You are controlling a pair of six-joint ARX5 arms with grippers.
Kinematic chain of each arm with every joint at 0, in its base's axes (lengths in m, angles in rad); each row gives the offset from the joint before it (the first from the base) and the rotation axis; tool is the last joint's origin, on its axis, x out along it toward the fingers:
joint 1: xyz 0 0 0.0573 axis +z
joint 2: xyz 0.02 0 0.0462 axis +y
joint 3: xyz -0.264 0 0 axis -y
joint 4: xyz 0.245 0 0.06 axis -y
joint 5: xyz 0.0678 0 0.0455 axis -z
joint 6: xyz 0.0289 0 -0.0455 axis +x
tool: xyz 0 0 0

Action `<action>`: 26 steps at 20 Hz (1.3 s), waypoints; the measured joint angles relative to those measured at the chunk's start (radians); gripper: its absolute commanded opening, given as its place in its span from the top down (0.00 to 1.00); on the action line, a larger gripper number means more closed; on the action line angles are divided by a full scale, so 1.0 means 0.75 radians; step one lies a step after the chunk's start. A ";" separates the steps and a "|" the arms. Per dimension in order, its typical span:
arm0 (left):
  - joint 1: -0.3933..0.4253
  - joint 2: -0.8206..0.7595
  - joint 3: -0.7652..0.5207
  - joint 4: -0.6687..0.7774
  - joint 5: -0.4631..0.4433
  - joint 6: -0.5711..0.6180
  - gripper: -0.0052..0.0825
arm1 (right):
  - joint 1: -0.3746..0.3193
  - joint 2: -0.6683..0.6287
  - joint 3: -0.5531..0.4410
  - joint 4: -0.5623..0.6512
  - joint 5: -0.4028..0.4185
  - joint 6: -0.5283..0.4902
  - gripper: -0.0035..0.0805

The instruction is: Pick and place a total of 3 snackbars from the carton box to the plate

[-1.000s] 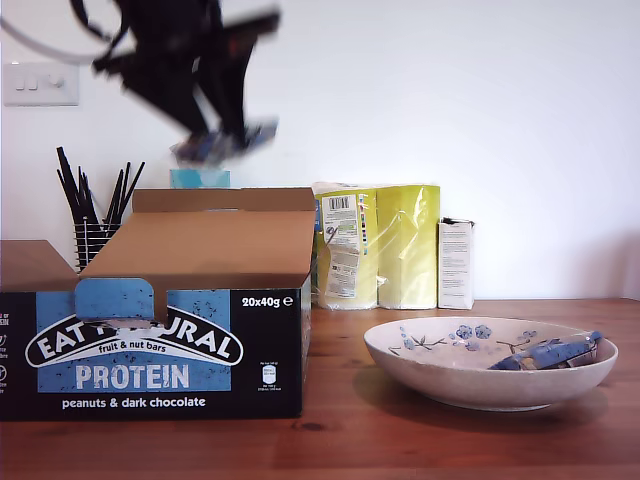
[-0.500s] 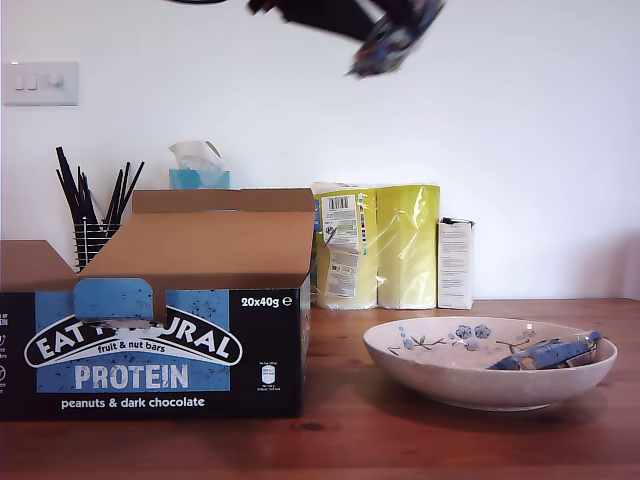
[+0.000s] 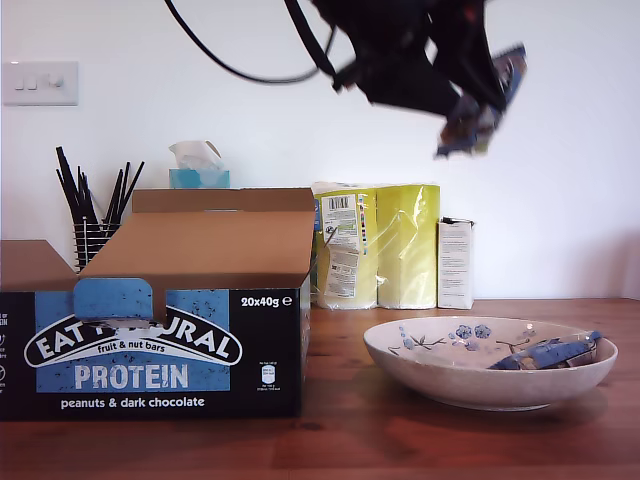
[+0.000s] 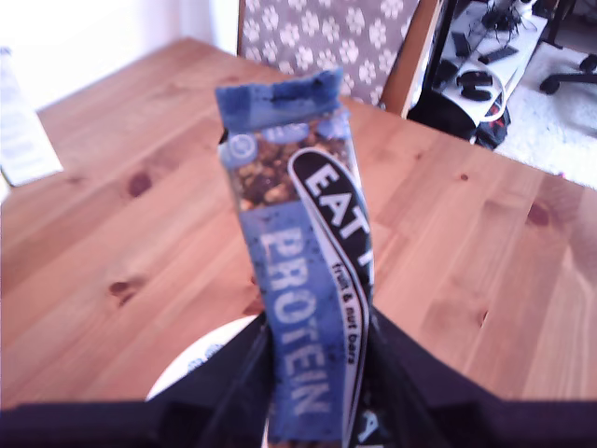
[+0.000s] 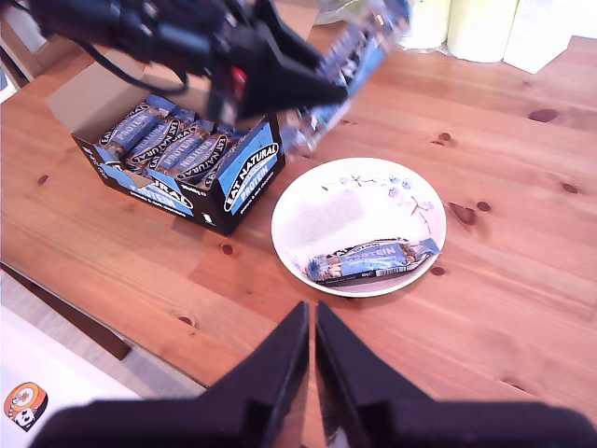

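One bar carried: my first gripper [image 4: 317,373] pinches a snackbar [image 4: 298,261] high above the plate [image 5: 317,205].
Other arm: my second gripper [image 5: 311,313], jaws together, empty.
Next: lower it, then let go.

On wooden table [image 3: 340,435]: carton box [image 3: 150,350] exterior view's left, plate [image 3: 480,388] its right; yellow roll packs [image 3: 385,245], white carton [image 3: 456,263] behind.

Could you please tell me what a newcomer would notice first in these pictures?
My first gripper holds a blue snackbar high in the air, over the plate at the exterior view's right. That flowered plate holds at least one bar, and the open carton box at the exterior view's left is packed with more bars.
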 measured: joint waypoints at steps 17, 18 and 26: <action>-0.002 0.603 0.658 -0.724 -0.076 0.167 0.80 | 0.000 0.000 -0.001 0.020 0.000 0.000 0.97; -0.002 0.622 0.658 -0.744 -0.090 0.173 0.80 | 0.000 0.001 -0.001 0.020 0.000 0.000 0.97; 0.002 0.674 0.655 -0.770 -0.130 0.174 0.69 | 0.000 0.001 -0.001 0.019 0.000 0.000 0.97</action>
